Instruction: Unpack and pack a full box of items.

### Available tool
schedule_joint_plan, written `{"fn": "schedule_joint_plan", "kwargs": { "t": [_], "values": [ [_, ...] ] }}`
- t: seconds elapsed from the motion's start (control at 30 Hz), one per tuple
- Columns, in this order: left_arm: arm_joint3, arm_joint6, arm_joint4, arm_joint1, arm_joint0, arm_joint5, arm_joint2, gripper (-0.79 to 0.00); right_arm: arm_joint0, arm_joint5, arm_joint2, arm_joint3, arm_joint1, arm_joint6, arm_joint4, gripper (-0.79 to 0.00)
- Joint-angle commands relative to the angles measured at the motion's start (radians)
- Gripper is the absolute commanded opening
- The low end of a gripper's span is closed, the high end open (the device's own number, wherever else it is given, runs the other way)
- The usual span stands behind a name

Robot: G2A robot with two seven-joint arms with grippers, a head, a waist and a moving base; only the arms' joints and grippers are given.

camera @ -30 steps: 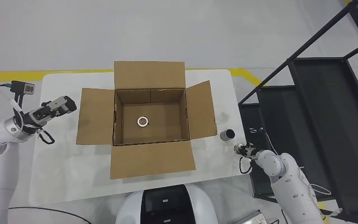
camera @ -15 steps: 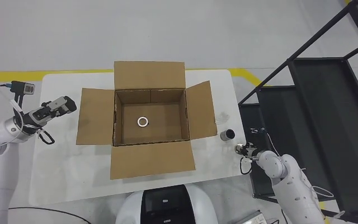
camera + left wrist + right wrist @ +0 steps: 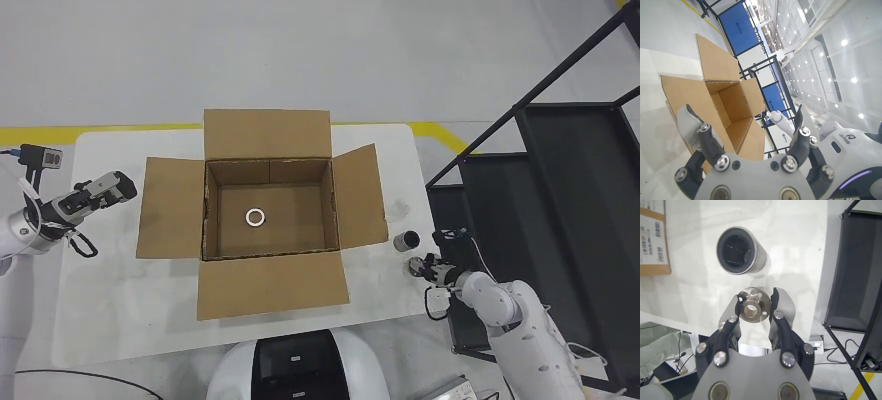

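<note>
the counter (image 3: 110, 300) carries the box (image 3: 268, 135) at its centre, with all four flaps folded out so the arms can enter from above. the left tool (image 3: 118, 188) hangs at 9 o'clock of the box, jaws spread wide and empty, pointed at the box; judged to be on standby. the right tool (image 3: 755, 303) sits at 4 o'clock of the box near the counter edge, clamped across the rim of the flange (image 3: 753, 309); whether the flange touches the counter cannot be told. the sleeve (image 3: 407, 241) stands on end at 3 o'clock of the box, just beside the flange. the ring (image 3: 256, 216) lies flat mid-floor in the box, already packed.
</note>
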Motion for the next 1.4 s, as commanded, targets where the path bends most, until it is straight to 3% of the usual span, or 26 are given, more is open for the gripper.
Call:
{"fn": "schedule_joint_plan", "kwargs": {
  "t": [0.0,0.3,0.8,1.0,1.37],
  "values": [
    [0.0,0.0,0.0,0.0,0.0,0.0,0.0,0.0,-0.012,-0.016,-0.005,-0.016,0.001,0.012,0.005,-0.785],
    [0.0,0.0,0.0,0.0,0.0,0.0,0.0,0.0,-0.122,-0.197,0.059,-0.164,0.016,0.091,0.184,-0.785],
    [0.0,0.0,0.0,0.0,0.0,0.0,0.0,0.0,-0.254,-0.348,0.209,-0.39,0.039,0.174,0.614,-0.785],
    [0.0,0.0,0.0,0.0,0.0,0.0,0.0,0.0,-0.252,-0.315,0.189,-0.48,0.048,0.241,0.698,-0.785],
    [0.0,0.0,0.0,0.0,0.0,0.0,0.0,0.0,-0.101,-0.193,0.006,-0.494,0.047,0.152,0.555,-0.785]
  ]
}}
